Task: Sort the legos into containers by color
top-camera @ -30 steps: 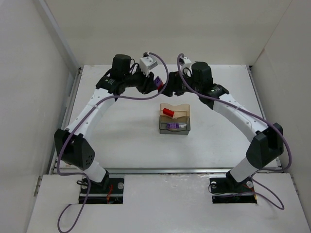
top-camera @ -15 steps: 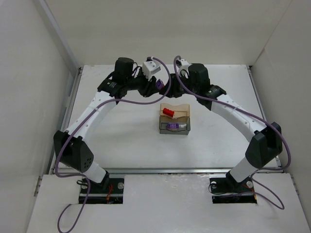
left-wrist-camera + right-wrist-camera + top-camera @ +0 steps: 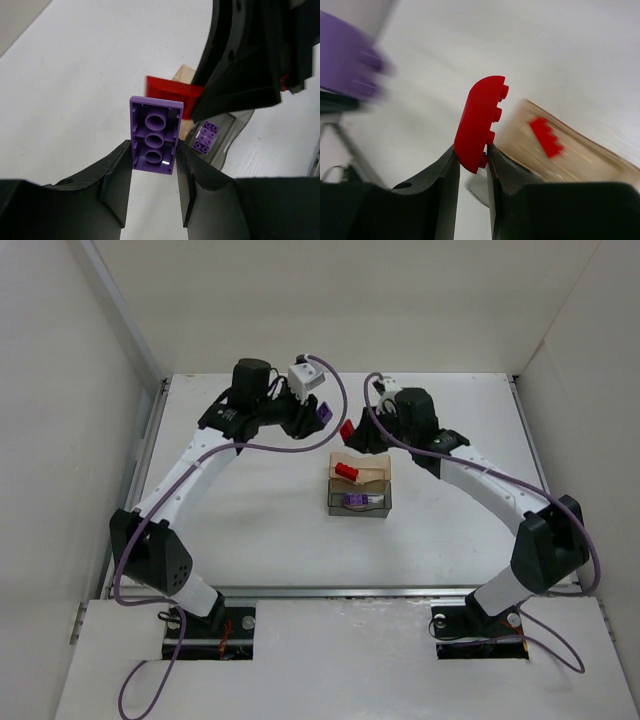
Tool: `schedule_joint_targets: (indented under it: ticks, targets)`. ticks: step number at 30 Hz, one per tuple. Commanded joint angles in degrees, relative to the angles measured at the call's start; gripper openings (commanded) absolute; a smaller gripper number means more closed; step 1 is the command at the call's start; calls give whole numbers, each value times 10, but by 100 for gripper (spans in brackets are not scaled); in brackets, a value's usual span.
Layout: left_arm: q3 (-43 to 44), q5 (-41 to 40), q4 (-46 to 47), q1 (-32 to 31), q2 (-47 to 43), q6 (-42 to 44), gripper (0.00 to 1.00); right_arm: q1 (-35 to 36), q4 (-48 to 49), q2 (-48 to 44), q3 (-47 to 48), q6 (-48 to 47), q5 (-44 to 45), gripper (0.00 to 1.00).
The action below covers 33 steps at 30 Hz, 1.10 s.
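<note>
Right claw (image 3: 471, 156) is clamped narrow on the red brick (image 3: 481, 122), whose long axis stands up out of the jaws. The amber tray (image 3: 378, 462) lies just beside it, toward the near edge of the bench (image 3: 250, 510); we judge the right arm nearer. Left claw (image 3: 154, 162) grips the purple brick (image 3: 155, 135). A second ago the two claws met; now they stand apart.

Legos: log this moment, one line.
left pincer: shut on purple brick | right pincer: shut on red brick | amber tray: red lego | grey tray: purple lego
</note>
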Motion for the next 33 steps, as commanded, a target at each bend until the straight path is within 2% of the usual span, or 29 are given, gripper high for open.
schedule_joint_targets:
  ticks: [1, 5, 9, 11, 14, 18, 19, 21, 23, 28, 31, 33]
  targets:
    - [4, 24, 53, 25, -38, -20, 0, -31, -78, 9, -42, -73, 92, 0]
    - [-31, 32, 72, 25, -51, -9, 0, -7, -93, 9, -55, -146, 132, 0]
    - [-46, 32, 72, 25, -51, -2, 0, -2, -93, 9, -49, -203, 119, 0]
    - [-51, 26, 72, 25, -51, -2, 0, 6, -99, 25, -35, -245, 119, 0]
    - [-57, 26, 72, 25, -56, 3, 0, 23, -160, 79, 12, -293, 152, 1]
    - [-63, 26, 72, 25, -56, 26, 0, 36, -193, 122, 35, -307, 168, 15]
    - [-68, 26, 72, 25, -56, 26, 0, 36, -186, 128, 35, -307, 168, 27]
    - [-68, 26, 66, 25, -56, 31, 0, 36, -181, 128, 41, -291, 168, 39]
    - [-74, 32, 60, 25, -56, 36, 0, 36, -165, 128, 49, -277, 168, 62]
    - [-85, 48, 45, 25, -56, 61, 0, 41, -171, 110, 67, -255, 168, 71]
    - [-91, 48, 8, 0, -39, 141, 0, 41, -150, 47, 43, -221, 180, 79]
    - [-91, 48, -16, -23, -10, 186, 0, 16, -128, 9, 22, -195, 192, 85]
